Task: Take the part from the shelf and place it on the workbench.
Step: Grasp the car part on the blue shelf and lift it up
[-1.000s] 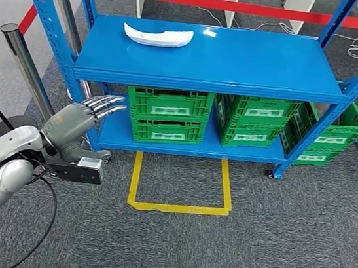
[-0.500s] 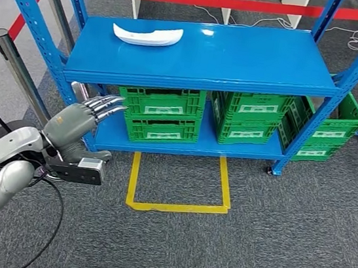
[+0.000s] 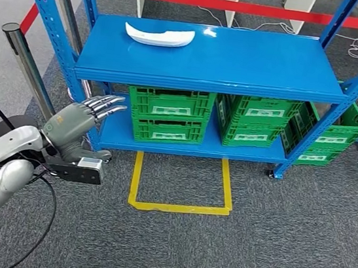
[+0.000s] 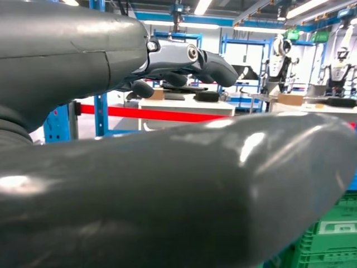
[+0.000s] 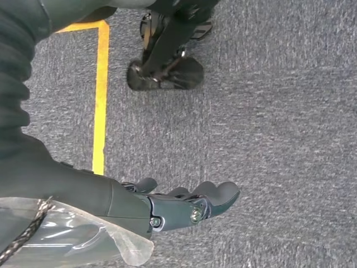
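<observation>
Change: since half a second ago the whole head view has slid a little to the right and down, which reads as the camera swaying; shelf and part keep their places relative to each other, and the left hand holds the same raised pose.
Right hand (image 5: 185,206): hangs over the grey carpet beside a yellow floor-tape line (image 5: 100,95), fingers loosely extended, nothing in them.
Left hand (image 3: 76,124): lifted in front of the body, fingers straight and spread toward the rack, holding nothing; it sits above the top shelf level, well apart from the part.
Yellow floor marking (image 3: 177,206): a taped bay on the carpet in front of the rack.
Green crates (image 3: 169,114): stacked on the lower shelf.
Blue shelf rack (image 3: 214,79): top board glossy.
White part (image 3: 159,35): lies flat on the top board, towards its left rear corner.
Handling: it looks like a thin, stiff moulded plastic shell, long, tapered and probably light; smooth, so likely to slip. A hold across the middle of its length seems safest.
Stage: approach; part not yet touched.
</observation>
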Robot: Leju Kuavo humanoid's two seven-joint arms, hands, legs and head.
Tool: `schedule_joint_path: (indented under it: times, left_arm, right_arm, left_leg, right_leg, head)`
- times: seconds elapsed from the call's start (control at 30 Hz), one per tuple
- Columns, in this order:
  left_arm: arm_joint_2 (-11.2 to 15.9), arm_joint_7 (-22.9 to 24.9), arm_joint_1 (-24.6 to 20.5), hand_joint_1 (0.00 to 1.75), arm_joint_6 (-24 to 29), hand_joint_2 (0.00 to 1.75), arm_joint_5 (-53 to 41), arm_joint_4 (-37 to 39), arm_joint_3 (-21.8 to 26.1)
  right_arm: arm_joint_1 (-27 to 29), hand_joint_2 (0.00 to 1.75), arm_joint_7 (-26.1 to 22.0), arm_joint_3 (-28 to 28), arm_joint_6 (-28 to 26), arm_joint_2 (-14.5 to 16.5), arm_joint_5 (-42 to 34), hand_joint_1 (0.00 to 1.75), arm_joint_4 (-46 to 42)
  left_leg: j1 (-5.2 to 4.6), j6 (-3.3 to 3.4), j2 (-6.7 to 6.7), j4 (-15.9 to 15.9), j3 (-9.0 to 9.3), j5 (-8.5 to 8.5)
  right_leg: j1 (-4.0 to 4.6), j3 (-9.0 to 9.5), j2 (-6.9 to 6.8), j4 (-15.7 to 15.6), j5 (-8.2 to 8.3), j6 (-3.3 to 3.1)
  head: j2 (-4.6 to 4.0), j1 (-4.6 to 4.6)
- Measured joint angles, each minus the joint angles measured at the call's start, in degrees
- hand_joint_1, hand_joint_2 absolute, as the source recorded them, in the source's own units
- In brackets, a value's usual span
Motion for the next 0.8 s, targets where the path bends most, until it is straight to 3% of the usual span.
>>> schedule_joint_path:
  times: [0.07, 0.1, 0.23, 0.3, 0.37, 0.4, 0.43, 0.47, 0.53, 0.6, 0.73, 0.8]
  left_arm:
    - [0.01, 0.0, -0.06, 0.0, 0.0, 0.0, 0.0, 0.0, 0.02]
    - [0.02, 0.0, -0.09, 0.0, 0.0, 0.0, -0.01, 0.0, 0.04]
    - [-0.02, 0.0, -0.14, 0.0, 0.0, 0.0, 0.01, 0.0, 0.09]
    - [0.03, 0.0, -0.2, 0.0, 0.01, 0.0, 0.01, 0.0, 0.16]
    - [0.08, 0.0, -0.05, 0.0, 0.01, 0.0, 0.01, 0.0, 0.17]
    - [0.08, 0.0, 0.09, 0.0, 0.0, 0.0, 0.0, 0.0, 0.16]
    - [0.08, 0.0, 0.18, 0.0, 0.0, 0.0, 0.01, 0.0, 0.15]
    - [0.08, 0.0, 0.19, 0.0, 0.0, 0.0, 0.01, 0.0, 0.15]
    - [0.08, 0.0, 0.06, 0.0, 0.0, 0.0, 0.01, 0.0, 0.18]
    - [0.07, 0.0, -0.04, 0.0, 0.0, 0.0, 0.0, 0.0, 0.19]
    - [0.07, 0.0, -0.07, 0.0, 0.01, 0.0, 0.0, 0.0, 0.2]
    - [0.03, 0.0, -0.19, 0.0, 0.02, 0.0, 0.0, 0.0, 0.19]
  right_arm:
    - [-0.13, 1.75, -0.01, 0.01, 0.01, 0.0, 0.0, 0.0, 0.0]
    - [-0.15, 1.75, -0.01, 0.01, 0.01, 0.0, 0.0, 0.0, 0.0]
    - [-0.06, 1.75, 0.02, 0.0, 0.01, 0.01, 0.0, 0.0, 0.0]
    - [-0.12, 1.75, 0.02, 0.0, 0.01, -0.01, 0.0, 0.0, 0.0]
    - [-0.09, 1.75, 0.02, 0.0, 0.01, -0.02, 0.0, 0.0, 0.0]
    - [-0.06, 1.75, 0.02, 0.0, 0.01, -0.01, 0.0, 0.0, 0.0]
    - [-0.04, 1.75, 0.02, 0.0, 0.01, -0.01, 0.0, 0.0, 0.0]
    - [-0.04, 1.75, 0.02, 0.0, 0.01, 0.0, 0.0, 0.0, 0.0]
    - [-0.08, 1.75, 0.02, 0.0, 0.01, 0.0, 0.0, 0.0, 0.0]
    - [-0.14, 1.75, 0.02, 0.0, 0.01, 0.0, 0.0, 0.0, 0.0]
    - [-0.13, 1.75, 0.02, 0.0, 0.0, -0.01, 0.0, 0.0, 0.0]
    - [-0.17, 1.75, 0.01, 0.01, 0.01, -0.01, 0.0, 0.0, 0.01]
  left_leg:
    - [-0.25, -0.4, -0.04, 0.29, -0.08, -0.2]
    - [-0.37, -0.65, -0.05, 0.44, -0.21, -0.23]
    - [-0.3, -1.63, -0.06, 1.25, -0.66, -0.8]
    - [-0.12, -2.3, -0.05, 5.85, -2.56, -3.7]
    - [0.07, -2.75, -0.05, 13.85, -6.07, -7.34]
    - [0.13, -2.85, -0.05, 16.71, -7.36, -8.16]
    - [0.16, -2.85, -0.05, 17.39, -7.67, -7.77]
    - [0.18, -2.78, -0.05, 15.67, -6.86, -6.29]
    - [0.17, -2.4, -0.05, 7.78, -3.08, -2.22]
    - [-0.01, -1.98, -0.07, 1.8, -0.34, -0.46]
    - [0.02, -0.9, -0.04, 0.24, 0.01, -0.28]
    - [0.24, -0.2, 0.05, -0.18, 0.16, 0.01]
  right_leg:
    - [0.05, 3.81, -0.01, -7.46, 2.65, -0.36]
    - [0.09, 4.78, 0.02, -9.31, 2.99, -0.54]
    - [0.01, 5.12, 0.1, -10.01, 3.11, -1.55]
    - [-0.25, 5.21, 0.08, -10.18, 3.27, -2.12]
    - [-0.25, 5.2, 0.08, -10.16, 3.25, -2.32]
    - [-0.24, 5.21, 0.08, -10.14, 3.24, -2.34]
    - [-0.24, 5.23, 0.08, -10.13, 3.23, -2.34]
    - [-0.24, 5.29, 0.1, -10.12, 3.22, -2.33]
    - [-0.22, 5.46, 0.12, -10.11, 3.15, -2.21]
    - [-0.04, 5.32, 0.15, -10.04, 3.14, -1.8]
    - [0.03, 4.77, 0.08, -9.9, 2.89, -0.61]
    - [-0.01, 2.94, 0.07, -6.17, 0.54, -0.19]
  head:
    - [0.01, -0.06]
    - [0.01, -0.1]
    - [0.01, -0.13]
    - [0.01, -0.2]
    - [0.0, -0.2]
    - [0.0, -0.2]
    - [0.0, -0.21]
    - [0.01, -0.21]
    - [0.01, -0.19]
    - [0.01, -0.16]
    - [0.01, -0.1]
    - [0.0, 0.11]
